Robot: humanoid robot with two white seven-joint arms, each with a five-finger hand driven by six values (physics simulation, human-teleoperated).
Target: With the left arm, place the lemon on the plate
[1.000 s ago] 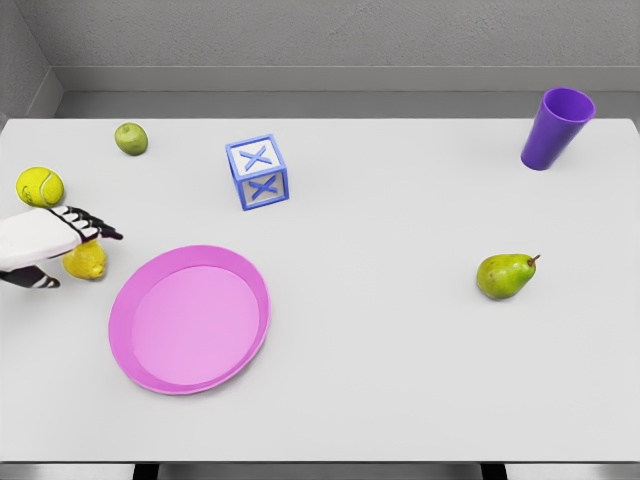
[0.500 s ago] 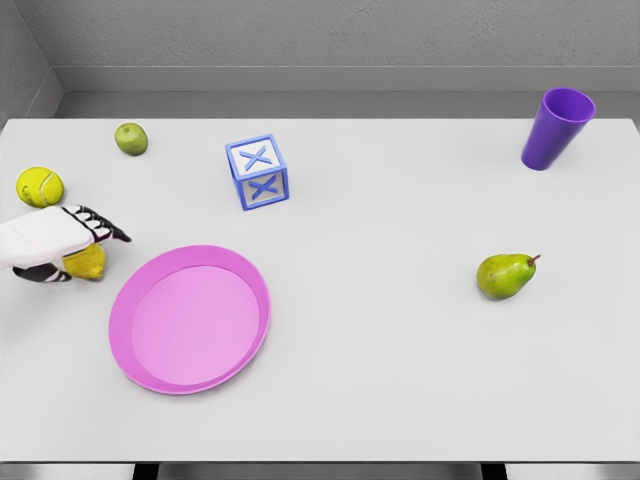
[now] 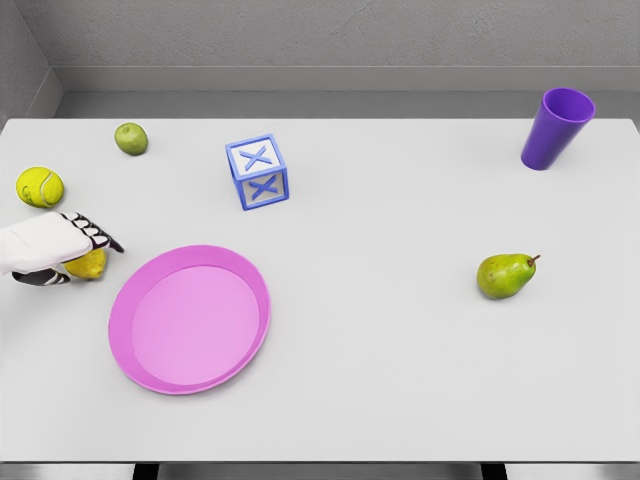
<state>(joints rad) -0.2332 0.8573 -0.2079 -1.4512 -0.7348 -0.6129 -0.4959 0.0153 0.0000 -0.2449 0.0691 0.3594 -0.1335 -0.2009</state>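
Observation:
The yellow lemon [image 3: 90, 265] lies on the white table left of the pink plate [image 3: 190, 318], mostly covered by my left hand [image 3: 68, 256]. The white hand comes in from the left edge and sits right over the lemon. Its black-tipped fingers [image 3: 98, 236] reach across the lemon's top and past its right side, and the thumb [image 3: 40, 278] is low on the near side. The fingers are still stretched rather than wrapped, so the hand is open. The lemon rests on the table. My right arm is out of view.
A tennis ball [image 3: 40, 186] sits just behind the left hand and a green lime [image 3: 131, 138] farther back. A blue X block [image 3: 259, 172] stands behind the plate. A green pear [image 3: 505, 275] and a purple cup [image 3: 556, 128] are on the right.
My left hand has moved right and down onto the lemon, hiding more of it. Its fingertips have dropped lower over the fruit. The lemon has stayed in place.

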